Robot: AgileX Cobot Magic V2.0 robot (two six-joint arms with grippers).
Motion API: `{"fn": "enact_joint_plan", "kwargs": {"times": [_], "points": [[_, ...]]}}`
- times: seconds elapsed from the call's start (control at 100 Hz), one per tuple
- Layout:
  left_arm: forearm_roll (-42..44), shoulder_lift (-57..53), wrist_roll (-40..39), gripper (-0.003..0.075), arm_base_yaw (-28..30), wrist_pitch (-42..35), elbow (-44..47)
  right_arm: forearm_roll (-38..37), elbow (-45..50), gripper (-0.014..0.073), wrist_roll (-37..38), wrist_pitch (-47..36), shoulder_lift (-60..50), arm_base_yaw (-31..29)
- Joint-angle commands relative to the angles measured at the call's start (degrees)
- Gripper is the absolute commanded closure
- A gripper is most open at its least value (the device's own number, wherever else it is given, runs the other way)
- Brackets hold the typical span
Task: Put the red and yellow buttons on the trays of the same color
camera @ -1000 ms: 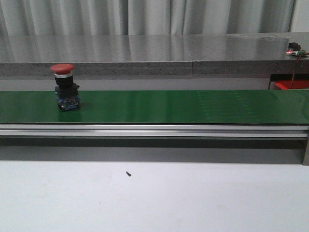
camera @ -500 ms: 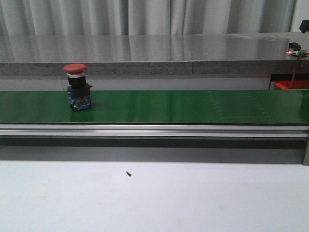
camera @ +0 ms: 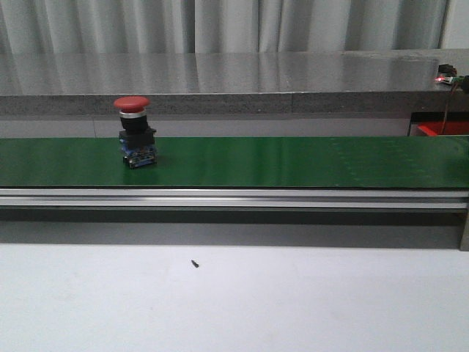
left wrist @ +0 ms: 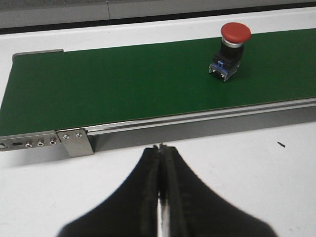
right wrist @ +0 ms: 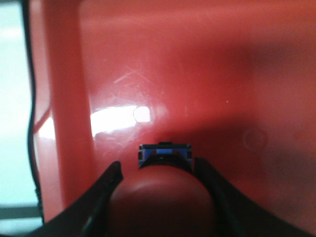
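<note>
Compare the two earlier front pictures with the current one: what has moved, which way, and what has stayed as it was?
The red mushroom-head push button has travelled rightward along the green conveyor belt, upright throughout, from near the left end toward the middle. No gripper touched it in the front view. The small dark speck on the white table and the grey counter behind are unchanged.

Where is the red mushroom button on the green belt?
In the front view, the red mushroom-head push button stands upright on the green conveyor belt's left part.
</note>
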Motion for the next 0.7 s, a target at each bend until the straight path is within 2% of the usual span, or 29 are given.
{"fn": "enact_joint_plan", "kwargs": {"times": [0.0,0.1,0.25,0.32,0.69], "points": [[-1.88,-0.04,0.0,0.074,-0.48,-3.36,-1.51,-0.09,-2.0,0.0485,-0.19,-2.54,-3.71,-0.3],[-1.88,-0.04,0.0,0.074,-0.48,-3.36,-1.51,-0.13,-2.0,0.0448,-0.24,-3.12,-3.71,-0.3],[-1.88,-0.04,0.0,0.074,-0.48,-3.36,-1.51,-0.13,-2.0,0.0233,-0.3,-3.45,-3.71,-0.3],[-1.88,-0.04,0.0,0.074,-0.48,-3.36,-1.51,-0.13,-2.0,0.0176,-0.3,-3.76,-3.71,-0.3],[-1.88,-0.04,0.0,0.074,-0.48,-3.36,-1.51,-0.19,-2.0,0.0172,-0.3,-3.81,-6.32,-0.3]]}}
